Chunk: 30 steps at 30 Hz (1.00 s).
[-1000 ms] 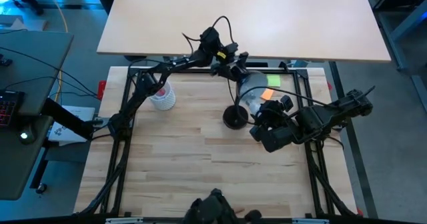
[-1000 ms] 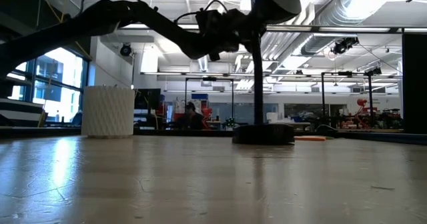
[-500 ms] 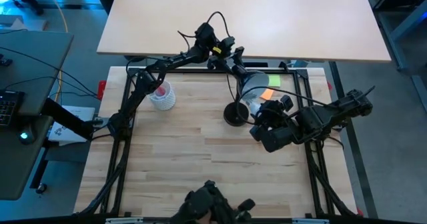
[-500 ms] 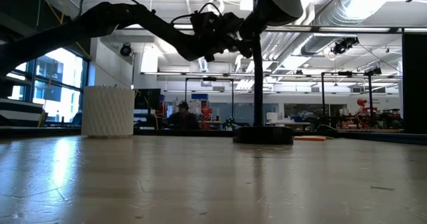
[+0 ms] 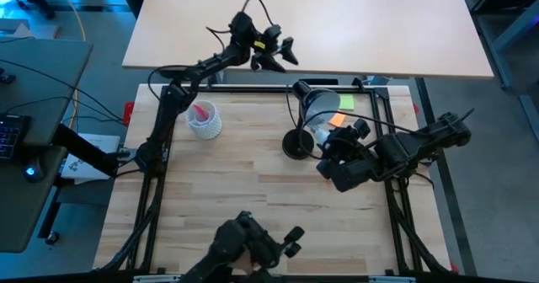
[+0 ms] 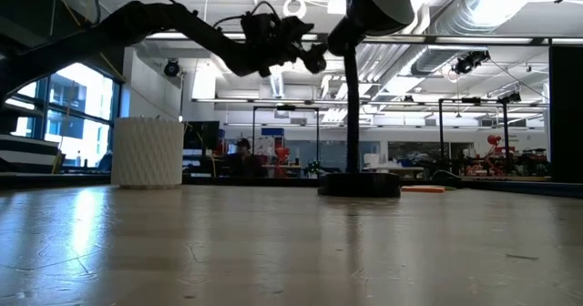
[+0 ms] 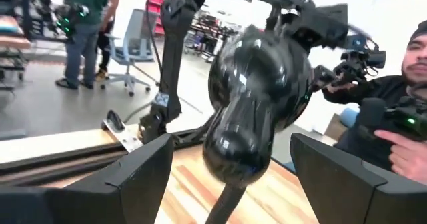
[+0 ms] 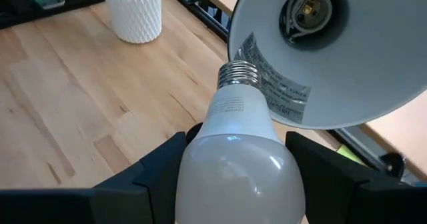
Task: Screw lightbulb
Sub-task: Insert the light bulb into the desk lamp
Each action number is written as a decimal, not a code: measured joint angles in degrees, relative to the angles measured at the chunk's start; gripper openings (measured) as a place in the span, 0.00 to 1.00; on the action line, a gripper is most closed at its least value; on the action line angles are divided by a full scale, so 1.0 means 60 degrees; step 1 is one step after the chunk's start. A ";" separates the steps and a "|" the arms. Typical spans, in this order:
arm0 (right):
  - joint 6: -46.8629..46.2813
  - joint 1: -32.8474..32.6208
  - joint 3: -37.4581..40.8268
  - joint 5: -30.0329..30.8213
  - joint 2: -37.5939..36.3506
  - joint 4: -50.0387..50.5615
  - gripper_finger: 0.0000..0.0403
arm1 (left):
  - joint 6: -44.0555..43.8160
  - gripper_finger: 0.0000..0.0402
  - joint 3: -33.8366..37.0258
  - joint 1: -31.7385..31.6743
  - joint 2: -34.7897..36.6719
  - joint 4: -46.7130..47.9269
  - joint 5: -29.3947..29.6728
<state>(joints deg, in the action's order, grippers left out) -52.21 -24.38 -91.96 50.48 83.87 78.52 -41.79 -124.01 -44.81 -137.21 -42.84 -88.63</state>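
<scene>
From where I stand I count two robot arms, so two grippers: the left gripper (image 5: 282, 51) and the right gripper (image 5: 330, 148). There is one lightbulb (image 8: 238, 144). One black desk lamp (image 5: 312, 114) stands on the surface (image 5: 219, 190), with one socket (image 8: 308, 9) inside its shade. One white cup (image 5: 204, 120) sits on the same surface, with pink items in it whose number I cannot make out. Beyond the surface, the left wrist view shows three people: two people standing (image 7: 85, 24) and one person close by (image 7: 400, 97).
</scene>
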 joint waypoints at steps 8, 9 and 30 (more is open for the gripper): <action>0.2492 -0.0437 0.0000 -0.0579 -0.0880 -0.0911 0.56 | 0.0360 0.74 0.0000 0.0529 0.1590 0.0002 0.0104; 0.2653 -0.0549 0.0000 -0.0643 -0.0984 -0.0930 0.56 | 0.0444 0.74 0.0000 0.0657 0.1823 0.0002 0.0076; 0.3532 -0.2263 0.5273 -0.0741 -0.2086 -0.7297 0.56 | 0.7542 0.63 0.9933 0.4420 0.7795 0.3584 0.6525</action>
<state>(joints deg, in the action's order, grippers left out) -31.02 -37.96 -60.32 46.03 71.36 34.74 3.46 -64.41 -18.29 -90.44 -21.33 -49.48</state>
